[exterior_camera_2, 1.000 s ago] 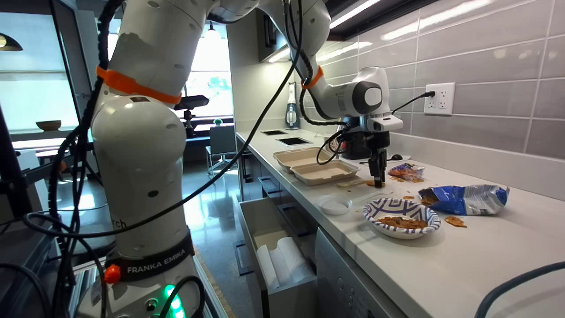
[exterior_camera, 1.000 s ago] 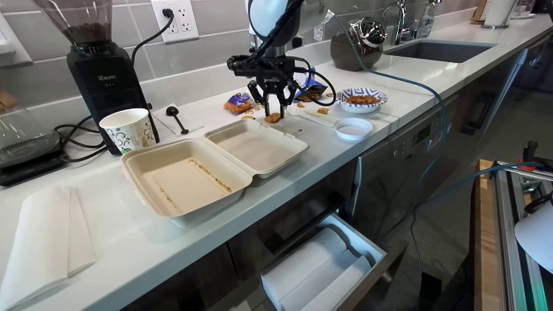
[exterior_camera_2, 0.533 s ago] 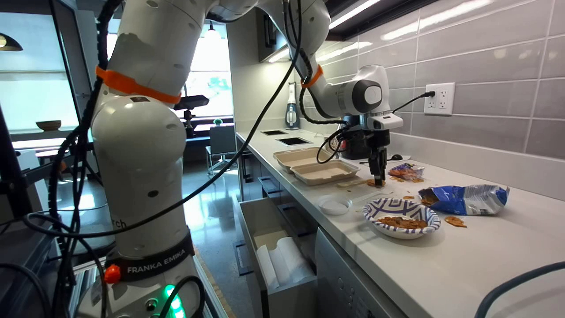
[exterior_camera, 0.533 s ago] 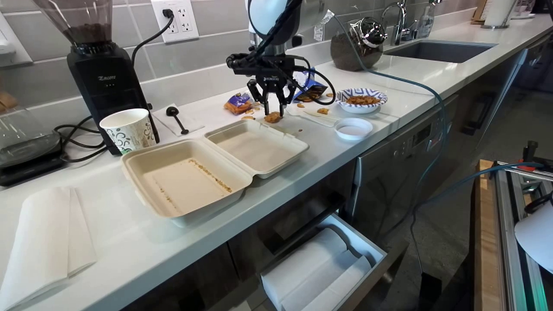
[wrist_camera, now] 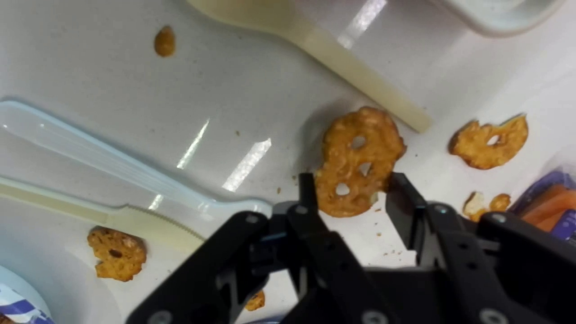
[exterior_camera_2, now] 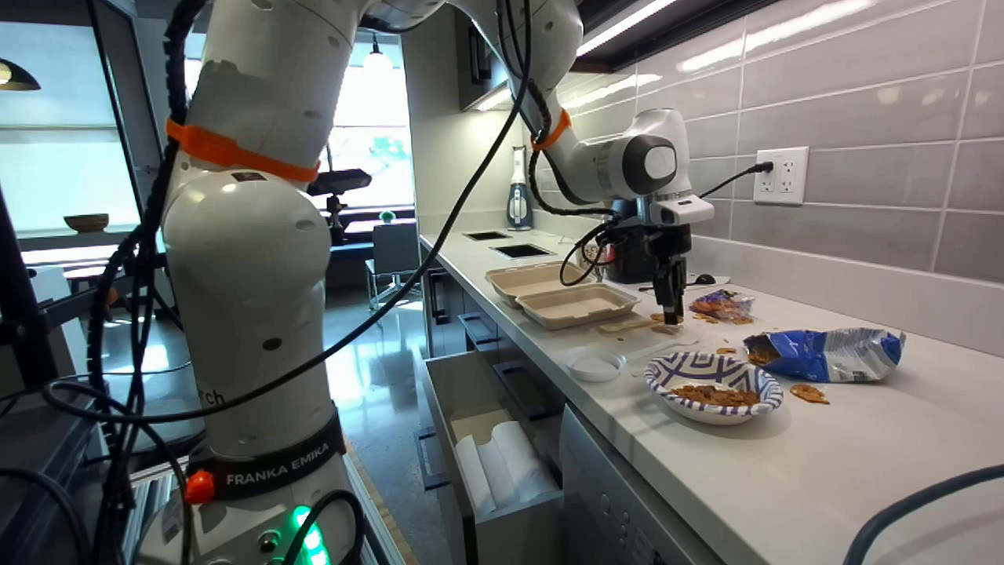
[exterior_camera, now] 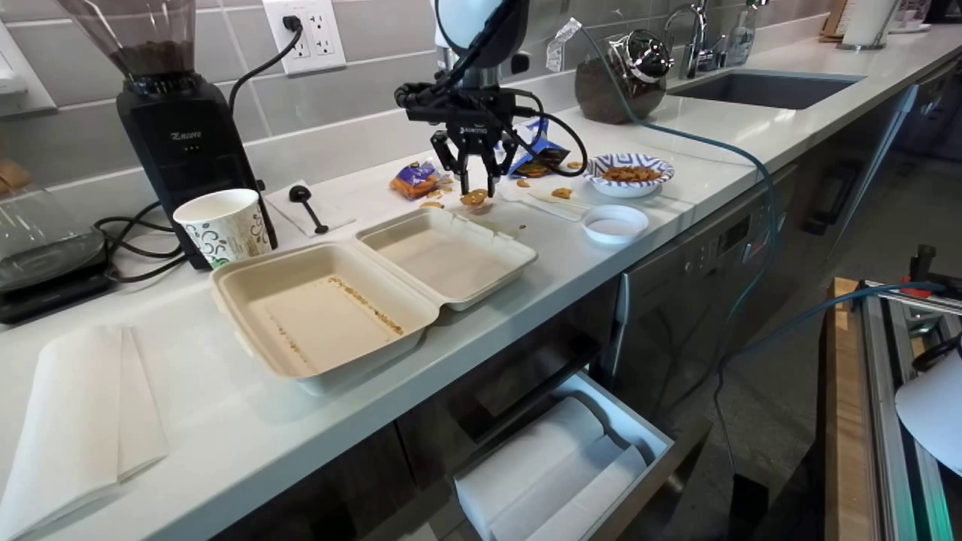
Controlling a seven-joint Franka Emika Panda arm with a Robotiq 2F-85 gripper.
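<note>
My gripper (wrist_camera: 353, 178) is shut on a brown pretzel crisp with holes (wrist_camera: 360, 153), one finger at each side of it. In an exterior view the crisp (exterior_camera: 473, 197) hangs a little above the white counter, with its reflection below; the gripper (exterior_camera: 477, 191) points straight down. The gripper also shows in an exterior view (exterior_camera_2: 671, 320). In the wrist view a pale wooden spoon (wrist_camera: 346, 58) lies just beyond the crisp. A clear plastic utensil (wrist_camera: 135, 171) and a pale knife (wrist_camera: 153, 225) lie to the left. Broken crisp pieces (wrist_camera: 490, 141) lie around.
An open beige takeout box (exterior_camera: 451, 255) stands near the gripper. A patterned bowl (exterior_camera_2: 714, 377) holds crisps. A small white dish (exterior_camera: 615, 224), a purple snack bag (exterior_camera: 415, 180), a blue bag (exterior_camera_2: 831, 353) and a paper cup (exterior_camera: 225, 225) stand around. A drawer (exterior_camera: 654, 458) hangs open below.
My gripper has risen slightly, and the crisp has come up off the counter with it. The other things have not moved.
</note>
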